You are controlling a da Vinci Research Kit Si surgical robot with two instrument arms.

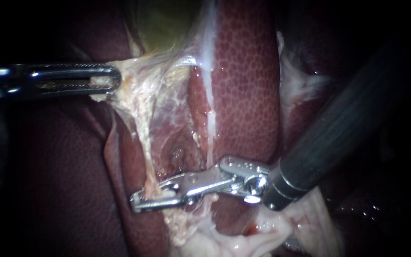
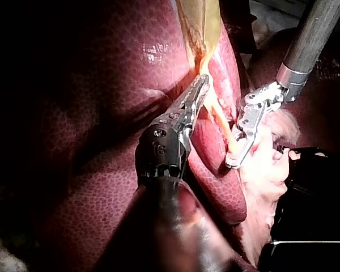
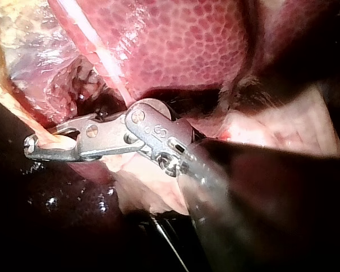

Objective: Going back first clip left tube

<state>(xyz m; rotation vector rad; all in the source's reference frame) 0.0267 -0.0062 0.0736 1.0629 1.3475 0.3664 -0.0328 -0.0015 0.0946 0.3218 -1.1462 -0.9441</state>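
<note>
Broadly, the liver (image 1: 243,85) is spread behind the gallbladder (image 1: 167,24). Pale tissue (image 1: 134,71) below the gallbladder is held clamped by the left instrument (image 1: 114,79). The left tube (image 1: 146,166) is straddled by the right instrument (image 1: 141,197), whose jaws are narrowly parted.

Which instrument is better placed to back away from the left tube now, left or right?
Right. The right instrument sits astride the left tube, free to withdraw; the left instrument is clamped on tissue below the gallbladder, holding it taut.
</note>
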